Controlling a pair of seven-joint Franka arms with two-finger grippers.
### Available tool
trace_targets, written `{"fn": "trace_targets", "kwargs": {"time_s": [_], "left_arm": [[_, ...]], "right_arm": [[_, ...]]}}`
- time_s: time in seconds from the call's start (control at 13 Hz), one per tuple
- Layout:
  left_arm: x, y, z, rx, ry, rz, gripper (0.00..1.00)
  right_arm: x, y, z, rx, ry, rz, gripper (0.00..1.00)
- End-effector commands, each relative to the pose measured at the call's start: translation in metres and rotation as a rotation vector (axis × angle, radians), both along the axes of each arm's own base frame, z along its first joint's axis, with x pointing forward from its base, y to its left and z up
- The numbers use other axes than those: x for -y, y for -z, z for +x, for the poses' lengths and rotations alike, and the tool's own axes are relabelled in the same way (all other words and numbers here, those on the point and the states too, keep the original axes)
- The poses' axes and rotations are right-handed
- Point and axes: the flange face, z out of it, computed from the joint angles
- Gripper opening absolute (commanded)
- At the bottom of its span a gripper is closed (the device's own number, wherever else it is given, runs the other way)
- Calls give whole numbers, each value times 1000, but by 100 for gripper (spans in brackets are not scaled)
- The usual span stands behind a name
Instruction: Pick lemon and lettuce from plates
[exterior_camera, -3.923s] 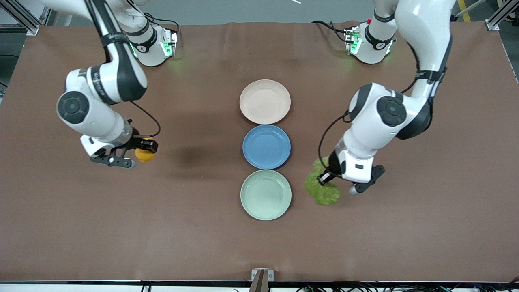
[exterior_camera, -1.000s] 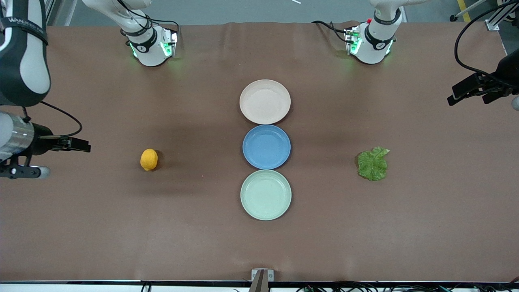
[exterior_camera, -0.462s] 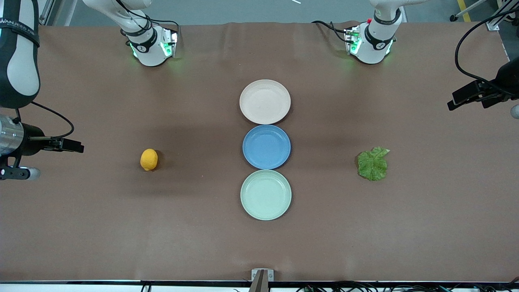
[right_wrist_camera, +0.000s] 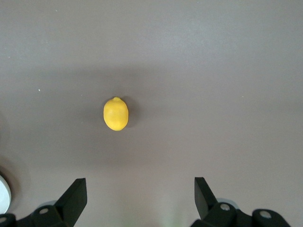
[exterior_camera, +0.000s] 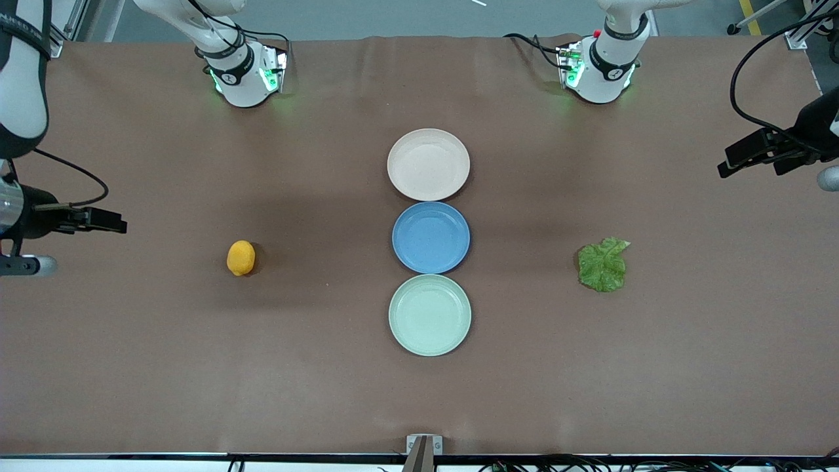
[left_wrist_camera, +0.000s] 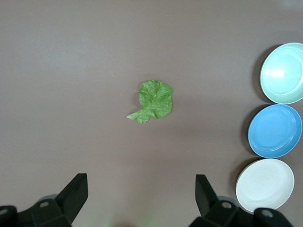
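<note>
since the earlier frames both arms have let go of their loads and pulled back up toward the table's ends: the lemon (exterior_camera: 240,257) that the right gripper carried now lies on the bare brown table (exterior_camera: 328,380) toward the right arm's end, and the lettuce leaf (exterior_camera: 603,265) lies flat on the table toward the left arm's end.

the three plates sit in a line down the middle, each just beside the next and all bare: the beige-pink plate (exterior_camera: 428,164) farthest from the front camera, the blue plate (exterior_camera: 430,236) between, the mint green plate (exterior_camera: 429,314) nearest. lemon and leaf are well apart from them, one on either side, which reads as both items taken off and set aside, so the task looks finished.

the right gripper (right_wrist_camera: 137,201) hangs high over the table near the lemon, fingers spread wide and holding nothing. the left gripper (left_wrist_camera: 142,201) hangs high over the table near the leaf, fingers likewise spread and empty. both are still moving, clear of the work area, probably to leave the result in plain sight.
</note>
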Motion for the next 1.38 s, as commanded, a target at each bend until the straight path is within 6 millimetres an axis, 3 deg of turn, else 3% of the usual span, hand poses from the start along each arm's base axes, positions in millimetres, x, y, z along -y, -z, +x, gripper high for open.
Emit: {"fn": "trace_targets", "kwargs": {"time_s": [0.0,0.23,0.38,1.0,1.31], "left_arm": [[1,-10,-2,6,3,13,100],[2,-11,-2,7,5,14,100],[0,-12,-3,9,3,15,100],[5,-12,-3,11,22,11,100],[-2,-12,-3,11,11,11,100]], "right_arm": [[1,-14,-42,32,-11,8,100],[-2,-18,-85,93,-15,6,100],[-7,-23,-97,102,-16,-3,100],[-10,-30,-99,116,-19,-4,100],[-9,-33,-98,131,-13,-3,100]]}}
